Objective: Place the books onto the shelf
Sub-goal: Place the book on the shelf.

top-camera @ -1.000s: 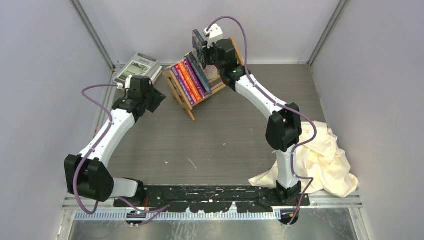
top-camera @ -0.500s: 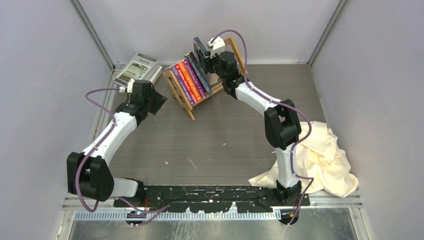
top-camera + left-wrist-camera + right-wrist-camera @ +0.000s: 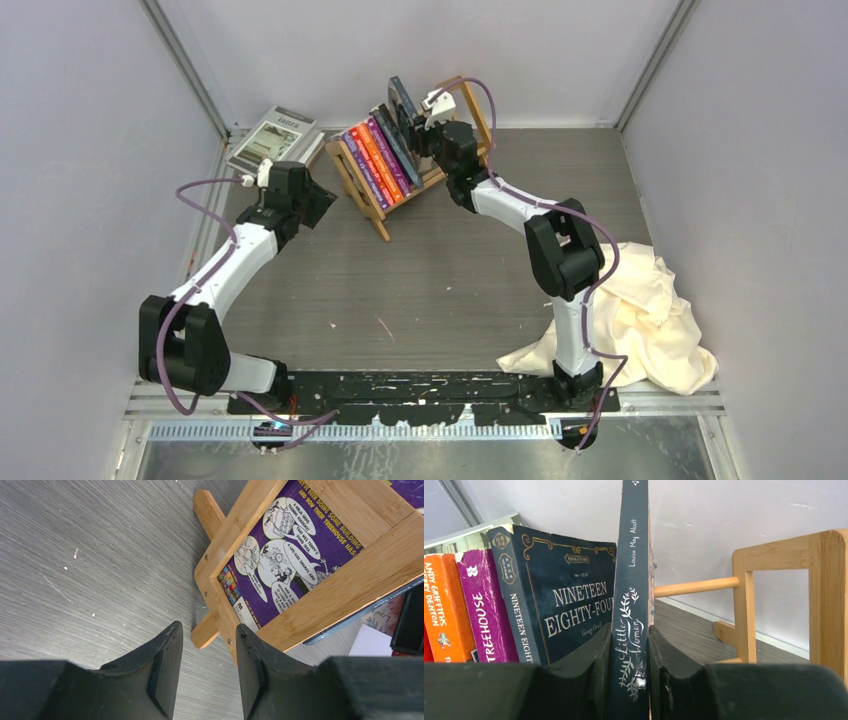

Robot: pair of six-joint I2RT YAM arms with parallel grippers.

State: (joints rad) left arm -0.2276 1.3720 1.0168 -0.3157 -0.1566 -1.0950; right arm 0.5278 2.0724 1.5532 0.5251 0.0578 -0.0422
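little women (image 3: pixel 630 605) has dropped lower over the last second and is now slotting in upright beside nineteen eighty-four (image 3: pixel 569 605) on the shelf (image 3: pixel 824 595). right gripper (image 3: pixel 630 635) pinches its spine, guessing so it stays vertical. left gripper (image 3: pixel 208 630) hangs open and empty by the shelf's end frame, probably ready to steady it on the bench (image 3: pixel 75 580).

Little Women (image 3: pixel 631 605) lowered (seemingly), left gripper (image 3: pixel 207 640) nearer
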